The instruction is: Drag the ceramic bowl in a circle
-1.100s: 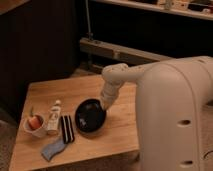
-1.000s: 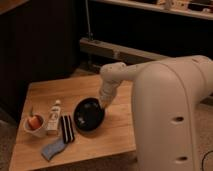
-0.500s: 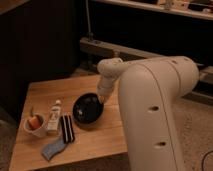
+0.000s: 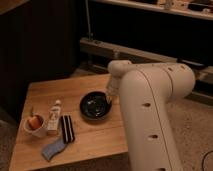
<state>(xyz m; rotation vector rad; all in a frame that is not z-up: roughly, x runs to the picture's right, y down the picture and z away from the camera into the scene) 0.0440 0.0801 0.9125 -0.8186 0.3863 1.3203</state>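
Gripper [image 4: 108,98] at right rim of ceramic bowl [image 4: 94,107] (grasp: cannot tell).
Swing wide leftward and you'll probably clip the nearby tube [image 4: 53,116].

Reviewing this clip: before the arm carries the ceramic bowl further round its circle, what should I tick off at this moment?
1. Tool placed at the ceramic bowl: ok, it sits at the bowl's right rim.
2. Firm hold or contact on the rim: cannot tell, the arm crowds that spot.
3. Bowl flat on the table, away from its edges: ok.
4. Room to the bowl's left: not ok for a wide circle, since the black oblong object and the white tube lie close.
5. White cup upright and apart from the bowl: ok.
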